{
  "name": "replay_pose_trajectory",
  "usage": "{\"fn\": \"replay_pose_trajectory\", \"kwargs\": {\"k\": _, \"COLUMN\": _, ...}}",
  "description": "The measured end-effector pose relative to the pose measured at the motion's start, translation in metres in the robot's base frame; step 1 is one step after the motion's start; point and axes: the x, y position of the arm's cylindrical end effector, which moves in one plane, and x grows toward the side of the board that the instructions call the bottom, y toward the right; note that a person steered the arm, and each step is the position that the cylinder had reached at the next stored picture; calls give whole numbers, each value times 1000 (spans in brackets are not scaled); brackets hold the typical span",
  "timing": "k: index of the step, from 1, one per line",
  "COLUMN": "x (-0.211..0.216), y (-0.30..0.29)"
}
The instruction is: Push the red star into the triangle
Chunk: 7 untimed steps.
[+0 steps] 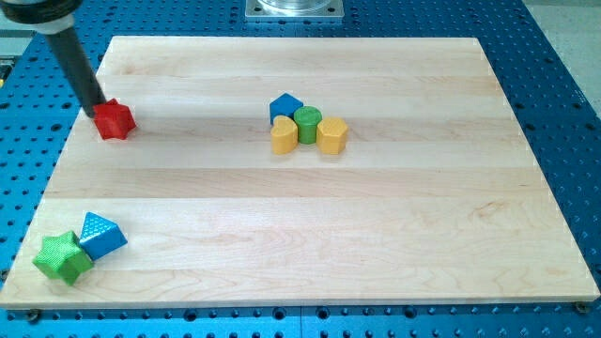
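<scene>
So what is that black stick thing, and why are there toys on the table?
The black stick is the end of a robot arm. It has no hand, so it holds nothing; it only slides along and pushes. My tip is touching the red star at the star's upper left edge. There is just one picture, looking down on a wooden board. Near the view's bottom left, a blue triangle sits against a green star. In the middle top is a cluster: a blue block, a green cylinder and two yellow blocks. The job is pushing the red star to the triangle.
</scene>
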Motion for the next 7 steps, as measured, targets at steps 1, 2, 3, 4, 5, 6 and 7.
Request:
{"fn": "replay_pose_trajectory", "kwargs": {"k": 1, "x": 53, "y": 17}}
{"fn": "replay_pose_trajectory", "kwargs": {"k": 2, "x": 71, "y": 18}}
{"fn": "replay_pose_trajectory", "kwargs": {"k": 3, "x": 36, "y": 19}}
{"fn": "replay_pose_trajectory", "kwargs": {"k": 4, "x": 43, "y": 33}}
{"fn": "replay_pose_trajectory", "kwargs": {"k": 5, "x": 43, "y": 48}}
{"fn": "replay_pose_trajectory", "kwargs": {"k": 6, "x": 58, "y": 48}}
{"fn": "replay_pose_trajectory", "kwargs": {"k": 7, "x": 99, "y": 23}}
